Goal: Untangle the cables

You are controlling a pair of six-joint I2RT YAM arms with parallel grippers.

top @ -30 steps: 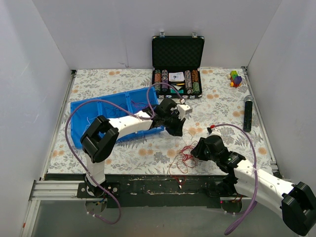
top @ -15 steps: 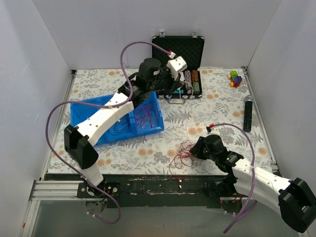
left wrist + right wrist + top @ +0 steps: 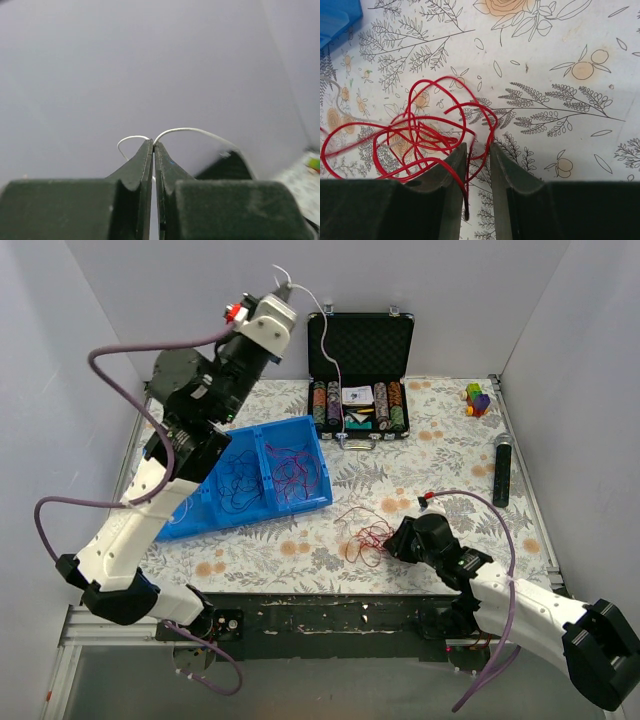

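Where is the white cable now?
Top view, upper left: the white cable is pinched in the raised left gripper and trails down past the black case.

left hand (image 3: 153,146) pinched shut on thin white cable (image 3: 187,131), blank grey wall (image 3: 150,65) behind

L arm (image 3: 150,490) raised high, fingers (image 3: 135,172) pinched together; R arm (image 3: 520,605) low, fingers (image 3: 445,180) apart
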